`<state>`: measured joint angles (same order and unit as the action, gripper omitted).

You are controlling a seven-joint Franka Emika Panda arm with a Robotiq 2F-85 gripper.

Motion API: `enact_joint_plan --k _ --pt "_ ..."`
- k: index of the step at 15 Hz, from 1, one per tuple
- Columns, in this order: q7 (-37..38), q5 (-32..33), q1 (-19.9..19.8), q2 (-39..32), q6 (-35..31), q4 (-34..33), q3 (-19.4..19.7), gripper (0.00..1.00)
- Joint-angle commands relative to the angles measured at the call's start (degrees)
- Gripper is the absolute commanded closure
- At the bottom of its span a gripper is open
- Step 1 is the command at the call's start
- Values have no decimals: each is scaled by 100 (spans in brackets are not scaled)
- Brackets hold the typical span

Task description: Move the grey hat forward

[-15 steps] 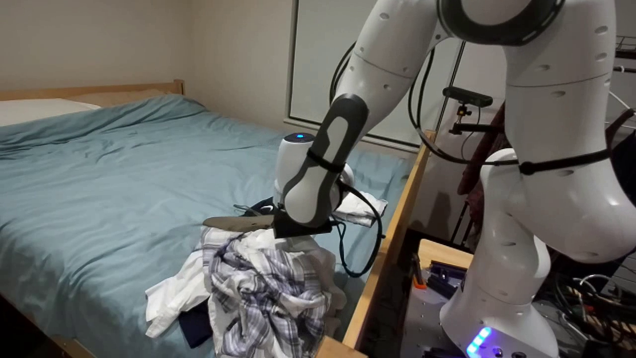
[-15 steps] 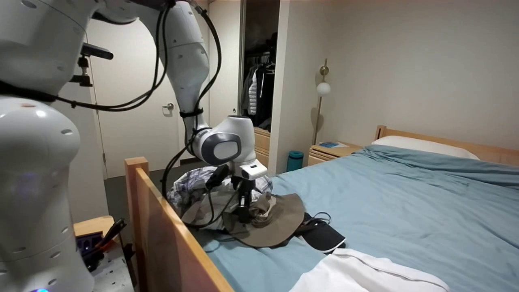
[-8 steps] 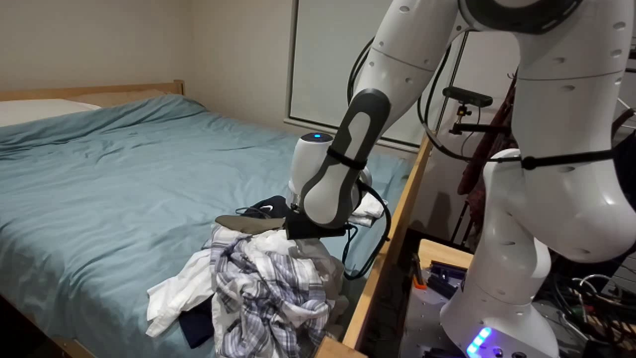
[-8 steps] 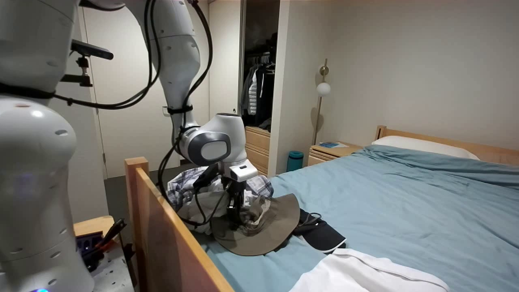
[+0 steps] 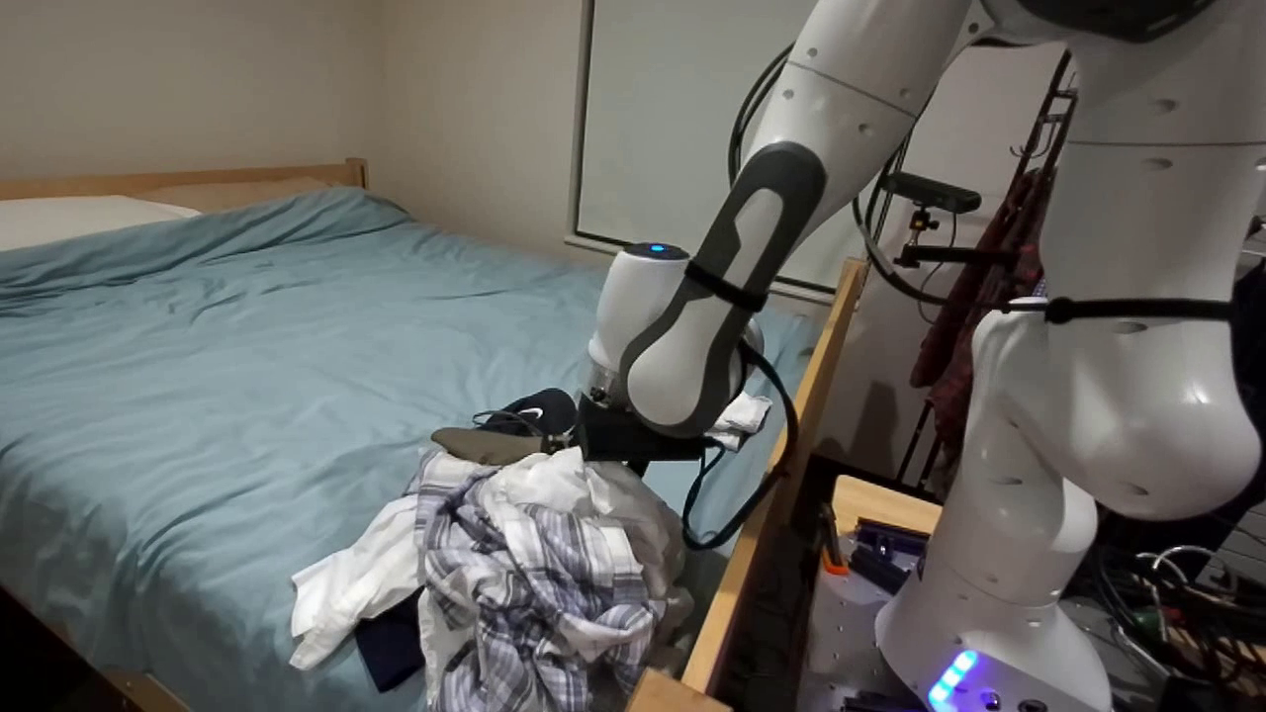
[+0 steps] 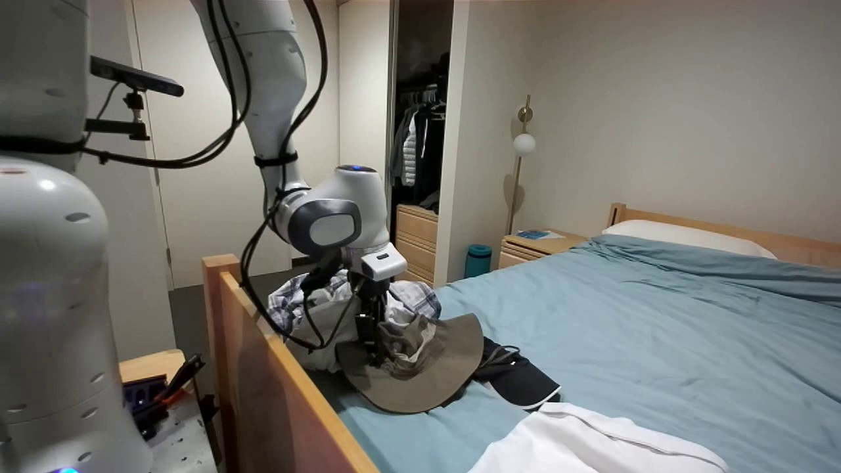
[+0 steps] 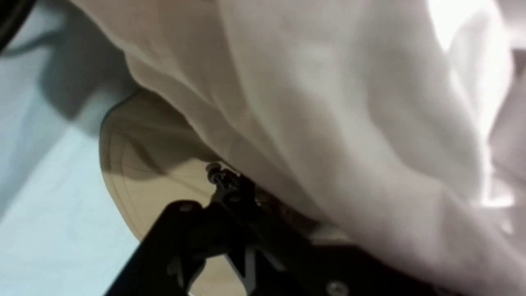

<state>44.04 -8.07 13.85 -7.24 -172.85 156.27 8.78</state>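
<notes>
Pointing downward, the gripper [image 6: 376, 360] is hanging at the grey hat [image 6: 453, 358], its fingers disappearing near where crown and brim are joining. Whether they are pinching the cloth or standing loose I cannot tell; the wrist view is too dark there.

The hat, looking brownish in this light, is lying with its brim spread on the blue bed cover [image 6: 657, 341], near the wooden footboard [image 6: 279, 387]. That cover is wrinkling across a wide bed and running up to a white pillow [image 6: 683, 233] and a wooden headboard [image 6: 805, 248]. Beyond, a bedside table [image 6: 558, 245], a globe lamp [image 6: 524, 144], a teal roll [image 6: 477, 261] and hanging clothes [image 6: 414, 148] in an open closet [image 6: 424, 33] are lining the far side of the room.

Crowding the hat, a heaped plaid shirt [image 5: 524, 564] is hiding much of it in an exterior view, while pale fabric [image 7: 370, 144] is screening part of the brim in the wrist view. White cloth [image 5: 346, 578] and a dark blue cloth [image 5: 389, 648] are poking out beside the shirt. On the hat's other side a black cap [image 6: 522, 381] is lying just beside the brim, with a white garment [image 6: 591, 440] spreading next to it.

On the cap, a white swoosh [image 5: 533, 413] like Nike's is showing.
</notes>
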Motion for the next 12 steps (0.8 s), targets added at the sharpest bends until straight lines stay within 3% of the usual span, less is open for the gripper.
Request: enact_joint_plan --k 1,2,3,5,6,8,12 --pt "1491 1284 749 1080 -206 756 663 0" --pt "1941 1721 752 924 -28 301 726 0" --pt "2421 2224 639 1181 -32 353 733 0" --pt "3271 3224 45 1692 134 260 351 0" --pt "2672 2578 477 1124 -96 192 605 0" --pt "3047 3020 221 1470 11 159 491 0" --pt "3056 3064 162 1614 68 193 459 0"
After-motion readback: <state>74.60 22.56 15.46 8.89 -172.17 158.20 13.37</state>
